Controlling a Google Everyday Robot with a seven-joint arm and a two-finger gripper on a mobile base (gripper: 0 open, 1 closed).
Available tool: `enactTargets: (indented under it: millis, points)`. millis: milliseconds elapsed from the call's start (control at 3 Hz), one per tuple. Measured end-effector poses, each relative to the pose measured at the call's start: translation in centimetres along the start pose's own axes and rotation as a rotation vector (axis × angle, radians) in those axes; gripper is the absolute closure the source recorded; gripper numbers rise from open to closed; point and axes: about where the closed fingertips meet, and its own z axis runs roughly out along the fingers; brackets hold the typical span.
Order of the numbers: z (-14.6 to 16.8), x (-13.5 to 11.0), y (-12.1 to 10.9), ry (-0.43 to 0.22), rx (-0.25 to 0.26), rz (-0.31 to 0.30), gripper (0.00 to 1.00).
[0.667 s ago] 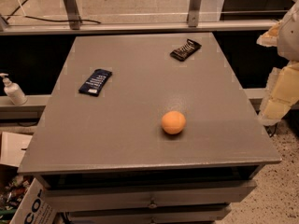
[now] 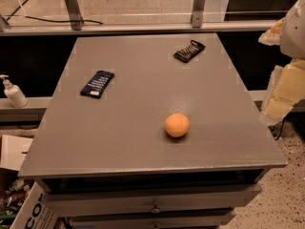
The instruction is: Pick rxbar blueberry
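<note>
rxbar blueberry (image 2: 97, 84) far left, well apart from gripper (image 2: 284, 92) at right edge

The table (image 2: 143, 132) looked smooth, matt grey; the blue snack bar (image 2: 97, 84) had a faintly glossy wrapper; the gripper (image 2: 285, 87), beside the table's right edge, looked pale matt plastic.
</note>
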Motion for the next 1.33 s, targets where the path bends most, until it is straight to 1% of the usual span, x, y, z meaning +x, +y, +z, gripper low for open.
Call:
enactTargets:
  millis: [333, 667, 1000, 1333]
  points:
    - [0.9, -3.8, 0.2, -0.020, -0.021, -0.055, 0.00]
    - [2.7, -9.0, -0.5, -0.049, -0.039, -0.151, 0.00]
    - [5.0, -13.7, -2.0, -0.072, -0.048, -0.250, 0.00]
    - [8.1, -16.9, -4.1, -0.070, -0.069, -0.325, 0.00]
